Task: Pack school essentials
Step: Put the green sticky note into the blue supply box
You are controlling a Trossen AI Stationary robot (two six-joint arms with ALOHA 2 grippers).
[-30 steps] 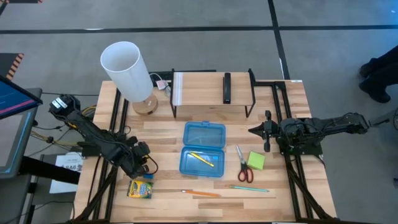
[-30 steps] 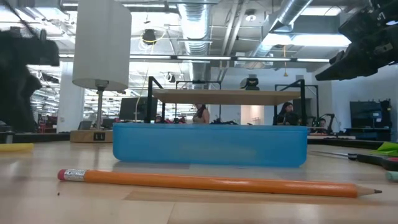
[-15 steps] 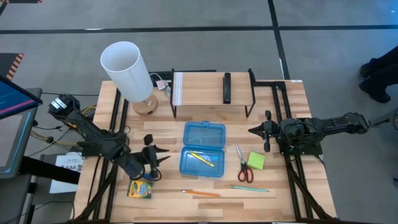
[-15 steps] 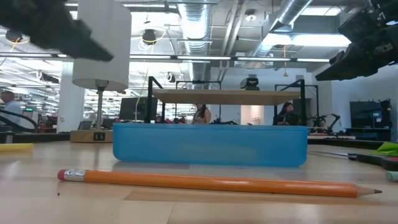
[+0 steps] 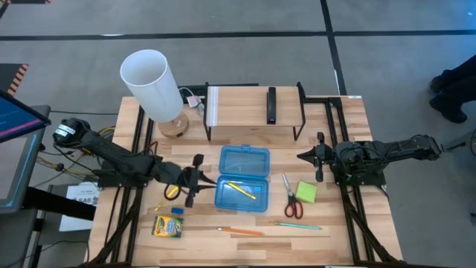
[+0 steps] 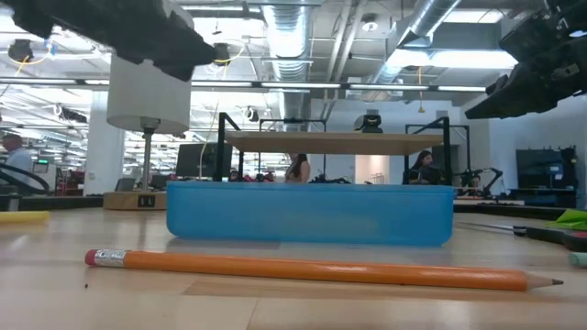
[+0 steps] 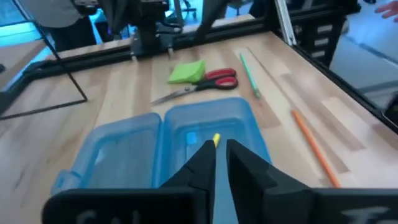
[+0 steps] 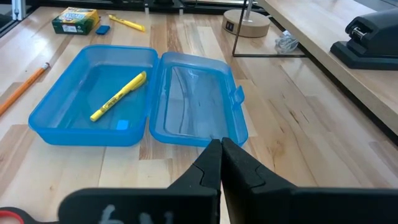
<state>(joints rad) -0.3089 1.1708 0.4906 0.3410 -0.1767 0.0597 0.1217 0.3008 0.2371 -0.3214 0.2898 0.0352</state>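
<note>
pencil (image 5: 240,231), orange, thin, light and stiff, lies on the table near the open blue case (image 5: 242,179) and is likely best pinched mid-shaft; the case holds a yellow marker (image 8: 118,96) and a small blue eraser (image 8: 122,125), left gripper (image 5: 202,181) still slightly open and closing, right gripper (image 5: 301,156) pressed together, both empty.

high: overhead, straight down, whole table (image 5: 245,152)
low: tabletop level, close behind orange pencil (image 6: 321,269)
left wrist: faces right arm
right wrist: faces left side
shared: blue case (image 5: 242,179), all four views
</note>
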